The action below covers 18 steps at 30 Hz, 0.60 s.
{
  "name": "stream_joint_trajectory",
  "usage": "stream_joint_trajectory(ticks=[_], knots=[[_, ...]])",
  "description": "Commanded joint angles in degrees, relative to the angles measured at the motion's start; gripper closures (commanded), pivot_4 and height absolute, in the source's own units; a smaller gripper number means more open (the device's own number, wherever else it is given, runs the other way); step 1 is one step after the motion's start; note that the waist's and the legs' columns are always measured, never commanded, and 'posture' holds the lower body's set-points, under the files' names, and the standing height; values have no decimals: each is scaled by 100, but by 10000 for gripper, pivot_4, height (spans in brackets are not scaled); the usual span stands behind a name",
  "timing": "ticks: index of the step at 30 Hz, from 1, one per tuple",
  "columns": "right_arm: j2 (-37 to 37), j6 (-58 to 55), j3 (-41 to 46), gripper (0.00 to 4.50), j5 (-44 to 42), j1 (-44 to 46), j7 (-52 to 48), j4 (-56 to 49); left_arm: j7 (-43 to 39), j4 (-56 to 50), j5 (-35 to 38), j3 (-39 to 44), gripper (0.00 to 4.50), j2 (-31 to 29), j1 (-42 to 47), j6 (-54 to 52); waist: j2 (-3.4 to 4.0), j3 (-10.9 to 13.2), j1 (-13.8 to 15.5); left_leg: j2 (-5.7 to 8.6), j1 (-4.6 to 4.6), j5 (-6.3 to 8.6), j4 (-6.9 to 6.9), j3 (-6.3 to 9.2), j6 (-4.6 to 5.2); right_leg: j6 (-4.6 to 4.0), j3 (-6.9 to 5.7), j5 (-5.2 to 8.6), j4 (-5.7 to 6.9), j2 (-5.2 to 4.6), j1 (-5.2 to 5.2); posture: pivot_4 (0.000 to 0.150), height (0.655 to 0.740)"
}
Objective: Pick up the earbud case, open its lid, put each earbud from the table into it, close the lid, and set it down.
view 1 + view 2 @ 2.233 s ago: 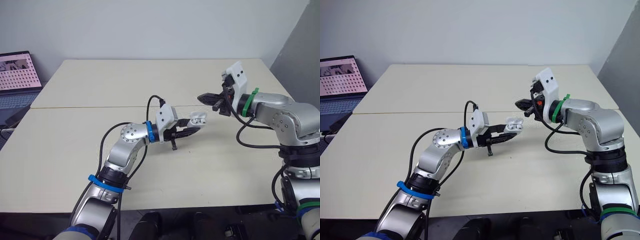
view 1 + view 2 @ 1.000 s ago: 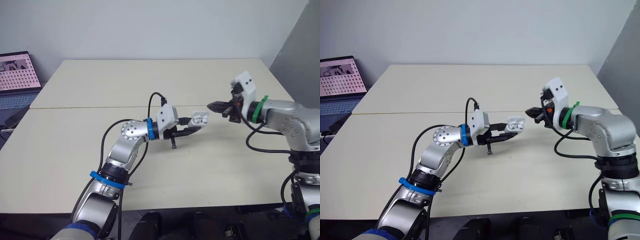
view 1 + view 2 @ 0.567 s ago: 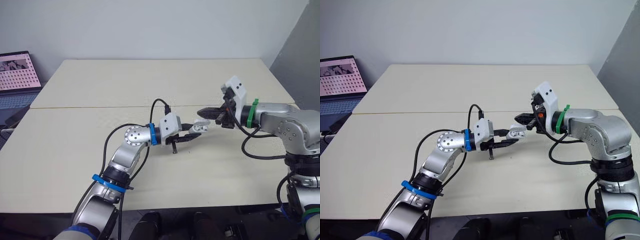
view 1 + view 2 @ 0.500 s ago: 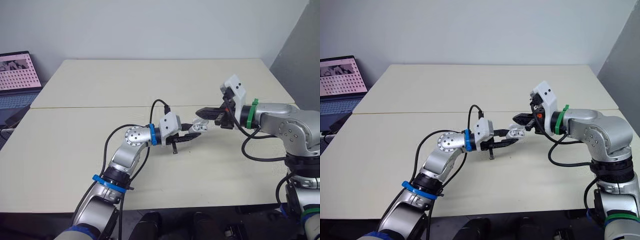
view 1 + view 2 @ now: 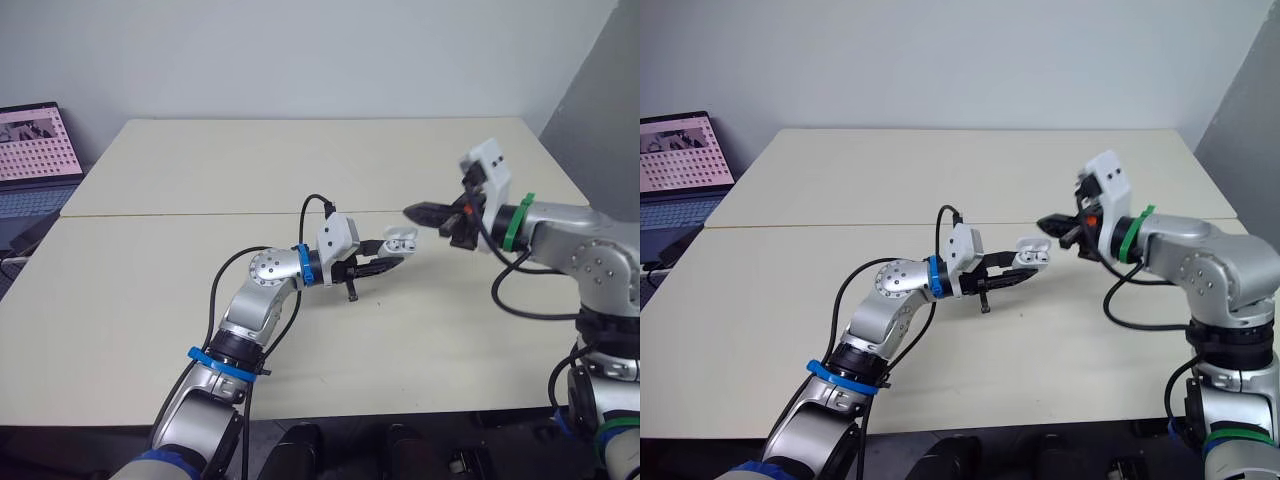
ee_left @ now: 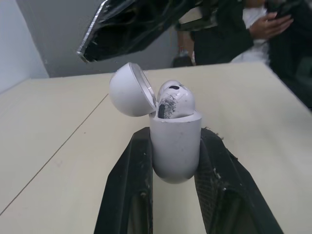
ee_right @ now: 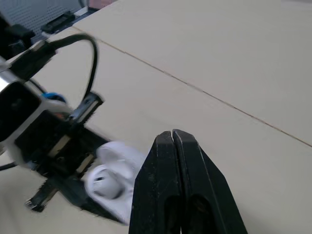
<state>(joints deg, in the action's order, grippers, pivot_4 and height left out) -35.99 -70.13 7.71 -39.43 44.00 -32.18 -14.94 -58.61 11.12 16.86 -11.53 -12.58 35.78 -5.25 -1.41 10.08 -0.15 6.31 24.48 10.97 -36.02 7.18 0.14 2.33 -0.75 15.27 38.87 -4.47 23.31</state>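
Gripping the earbud case (image 6: 174, 146) by its lower body, the left claw (image 5: 390, 250) has its two black fingers (image 6: 129, 195) clamped on either side of it. The case is held off the table (image 5: 300, 160), above the near half, close to the seam that runs across the top. Its lid (image 6: 130, 90) is swung open on the hinge and leans back to one side. One white earbud (image 6: 174, 97) sits in the case with its rounded head poking above the rim; whether a second lies beside it cannot be told. The right claw (image 5: 412, 211) hangs in the air near the case, a little higher and to the robot's right of it, tips aimed toward the open lid but apart from it, and its fingers (image 7: 161, 185) are pressed flat together. A laptop (image 5: 35, 140) stands open at the far left, beside the table. The left wrist view shows a person (image 6: 234, 29) in dark clothes beyond the table's far end.
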Motion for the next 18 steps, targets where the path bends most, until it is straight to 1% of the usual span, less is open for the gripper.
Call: stream_joint_trajectory(ticks=[1,5,9,13,18], knots=[[-157,290,136,44760,147,-120,-8,116,-159,-638,681,252,37479,37,-25,-506,0,0,-1,0,0,0,0,0,0,0,0,0,0,0,0,1500,7400],[13,386,-39,44760,186,-467,41,72,-113,-832,767,216,37479,53,-50,-730,0,0,-1,0,0,0,0,-2,0,0,2,0,0,0,-2,1500,7400],[371,325,-93,44760,180,-353,220,71,-51,-847,736,188,37479,96,-17,-805,2,0,-20,-2,-1,0,-1,-4,0,0,4,0,3,1,0,1500,7400],[755,-77,122,44760,-207,-31,358,-68,-73,-813,676,155,37479,64,-37,-848,2,0,-19,-2,-1,-1,0,-4,-1,0,5,0,3,2,1,1500,7400],[1007,-785,463,44760,-907,138,460,-440,-85,-816,669,157,37479,5,-60,-917,2,0,-10,-1,0,-1,-1,-1,-1,-1,4,0,2,1,0,1500,7400]])
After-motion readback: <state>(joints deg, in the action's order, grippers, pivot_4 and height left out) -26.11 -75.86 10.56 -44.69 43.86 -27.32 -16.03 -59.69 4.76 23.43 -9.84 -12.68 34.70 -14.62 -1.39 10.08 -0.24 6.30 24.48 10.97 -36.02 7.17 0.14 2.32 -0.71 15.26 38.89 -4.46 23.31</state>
